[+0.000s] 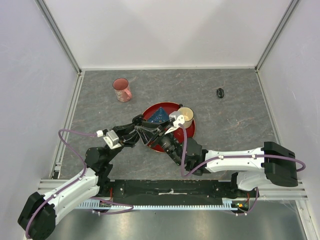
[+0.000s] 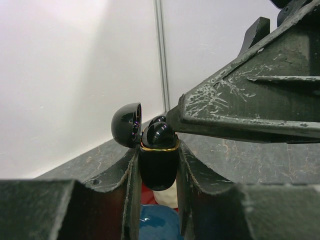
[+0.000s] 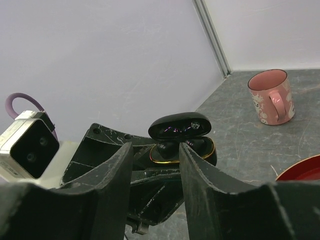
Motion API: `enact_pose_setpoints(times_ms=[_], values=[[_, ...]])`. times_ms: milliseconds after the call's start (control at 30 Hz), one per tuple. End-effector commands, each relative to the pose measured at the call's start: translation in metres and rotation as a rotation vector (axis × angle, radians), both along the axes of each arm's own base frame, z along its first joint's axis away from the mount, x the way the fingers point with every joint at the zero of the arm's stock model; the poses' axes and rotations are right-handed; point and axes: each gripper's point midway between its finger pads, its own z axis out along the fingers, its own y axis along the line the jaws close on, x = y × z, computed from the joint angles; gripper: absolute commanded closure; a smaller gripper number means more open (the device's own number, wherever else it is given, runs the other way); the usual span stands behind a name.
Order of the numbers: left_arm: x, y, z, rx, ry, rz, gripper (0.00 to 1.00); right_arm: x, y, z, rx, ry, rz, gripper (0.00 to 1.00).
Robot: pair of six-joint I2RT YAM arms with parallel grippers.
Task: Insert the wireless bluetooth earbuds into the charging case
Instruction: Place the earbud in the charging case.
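White walls (image 1: pixel 150 30) ring the grey surface (image 1: pixel 100 105), above which our left claw (image 2: pixel 158 150) squeezes the charging case (image 2: pixel 158 172) by its sides, lid up, two tiny earbuds (image 2: pixel 160 134) that we think are light and slippery sitting inside, and our right claw (image 3: pixel 155 150) hangs half open, empty.

Left gripper (image 2: pixel 157 159) clamped on the charging case (image 2: pixel 158 172), right gripper (image 3: pixel 155 150) close beside (jaws parted)

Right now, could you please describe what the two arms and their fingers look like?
Both the left arm and right arm have white links with black joints. A purple cable loops along each. The left fingers and right fingers are dark, wedge-shaped and scratched. A white-cased camera sits at the left wrist.
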Motion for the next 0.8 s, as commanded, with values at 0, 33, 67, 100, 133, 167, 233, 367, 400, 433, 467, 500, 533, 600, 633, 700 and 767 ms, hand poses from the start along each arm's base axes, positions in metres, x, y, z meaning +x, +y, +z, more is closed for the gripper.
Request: enact_pose_setpoints(times_ms=[0,33,67,100,133,167,233,367,400,433,467,500,533,600,633,700,767], values=[[-0.008,0.008,0.033,-0.086,-0.078,0.002,0.98,-0.003,-0.007,0.01,0.034,0.004,0.0,0.49],[-0.008,0.008,0.033,-0.083,-0.079,0.001,0.98,-0.003,-0.009,0.014,0.046,0.002,-0.001,0.48],[-0.008,0.008,0.033,-0.082,-0.08,0.002,0.98,-0.003,-0.009,0.015,0.053,0.002,-0.002,0.46],[-0.008,0.007,0.033,-0.08,-0.08,0.001,0.98,-0.003,-0.012,0.019,0.077,-0.003,-0.002,0.45],[-0.008,0.007,0.032,-0.076,-0.078,0.002,0.98,-0.005,-0.013,0.023,0.092,-0.004,0.002,0.43],[-0.008,0.007,0.032,-0.075,-0.076,0.002,0.98,-0.005,-0.015,0.025,0.102,-0.008,0.002,0.41],[-0.008,0.007,0.032,-0.072,-0.077,0.0,0.98,-0.005,-0.02,0.032,0.132,-0.017,0.001,0.39],[-0.008,0.007,0.03,-0.067,-0.073,0.003,0.98,-0.007,-0.023,0.037,0.142,-0.034,0.002,0.33],[-0.007,0.008,0.03,-0.07,-0.068,0.008,0.98,-0.007,-0.023,0.038,0.139,-0.041,0.001,0.32],[-0.006,0.008,0.03,-0.07,-0.068,0.011,0.98,-0.008,-0.024,0.04,0.141,-0.043,0.003,0.31],[-0.005,0.007,0.028,-0.065,-0.065,0.011,0.98,-0.008,-0.024,0.039,0.14,-0.046,0.007,0.29],[-0.005,0.007,0.029,-0.062,-0.071,0.013,0.98,-0.008,-0.026,0.04,0.145,-0.048,0.007,0.28],[-0.005,0.007,0.028,-0.057,-0.07,0.013,0.98,-0.009,-0.026,0.04,0.146,-0.049,0.006,0.27],[-0.005,0.007,0.027,-0.058,-0.063,0.014,0.98,-0.008,-0.029,0.042,0.156,-0.052,-0.001,0.25],[-0.005,0.007,0.027,-0.055,-0.061,0.013,0.98,-0.009,-0.03,0.042,0.153,-0.056,-0.001,0.24],[-0.006,0.007,0.027,-0.054,-0.06,0.011,0.98,-0.009,-0.032,0.045,0.145,-0.066,0.0,0.21],[-0.006,0.007,0.026,-0.053,-0.058,0.01,0.98,-0.01,-0.033,0.045,0.13,-0.072,0.0,0.19]])
